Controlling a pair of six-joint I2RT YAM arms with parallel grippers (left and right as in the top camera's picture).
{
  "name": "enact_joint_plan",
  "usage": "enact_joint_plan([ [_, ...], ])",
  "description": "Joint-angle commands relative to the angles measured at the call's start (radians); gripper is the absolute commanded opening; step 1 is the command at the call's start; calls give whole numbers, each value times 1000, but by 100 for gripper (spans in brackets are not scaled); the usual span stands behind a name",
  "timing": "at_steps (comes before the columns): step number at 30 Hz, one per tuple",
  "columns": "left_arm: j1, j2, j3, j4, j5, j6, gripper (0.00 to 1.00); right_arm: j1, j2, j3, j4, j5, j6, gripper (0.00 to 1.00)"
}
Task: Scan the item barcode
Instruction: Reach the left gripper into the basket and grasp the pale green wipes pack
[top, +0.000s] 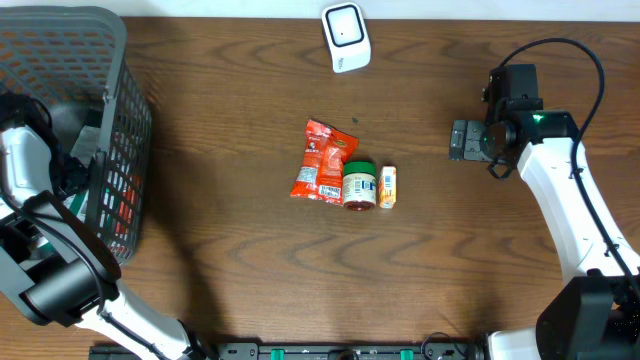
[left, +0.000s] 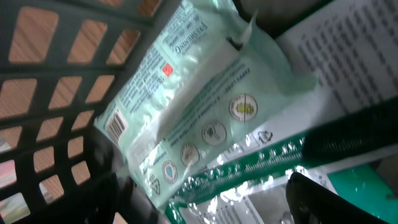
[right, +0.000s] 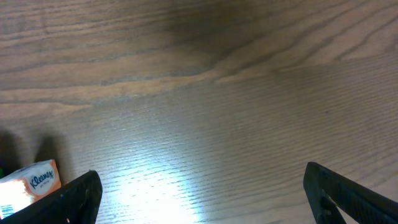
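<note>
As far as can be judged, the job is at its very start: an item is yet to be lifted, carried and scanned. On the wide wooden surface (top: 230, 280) a grey mesh basket (top: 130, 130) stands at the left edge, and the left arm (top: 20, 160) reaches down into it. The right arm (top: 560, 190) hangs over bare wood on the other side, well apart from all the goods; the right fingers (right: 348, 193) are spread wide with nothing between them. Inside the basket a pale green packet (left: 205, 87) lies slanted on a heap of other packs, and it is likely the item to be scanned. The left fingers (left: 323, 199) stand apart just over that heap, with nothing visibly clamped.

Mid-surface lie a red packet (top: 322, 160), a green-lidded jar (top: 359, 185) close against it, and a small orange pack (top: 388, 187) just beside the jar. The white scanner (top: 345, 38) stands at the far edge, well apart from the basket. Smallest of all, the barcode (left: 115, 127) shows near one end of the pale green packet.
</note>
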Motion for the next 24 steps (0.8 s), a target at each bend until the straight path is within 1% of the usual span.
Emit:
enact_joint_plan([
  [1, 15, 7, -5, 25, -25, 2, 86, -2, -10, 10, 0, 16, -10, 99],
  [12, 29, 67, -10, 63, -24, -2, 82, -2, -10, 10, 0, 16, -10, 99],
  [21, 29, 136, -11, 60, -25, -5, 82, -2, -10, 10, 0, 16, -10, 99],
  [22, 29, 137, -11, 63, -25, -5, 79, -2, -10, 10, 0, 17, -10, 99],
  [24, 29, 137, -11, 79, -26, -4, 71, -2, -10, 10, 0, 16, -10, 99],
])
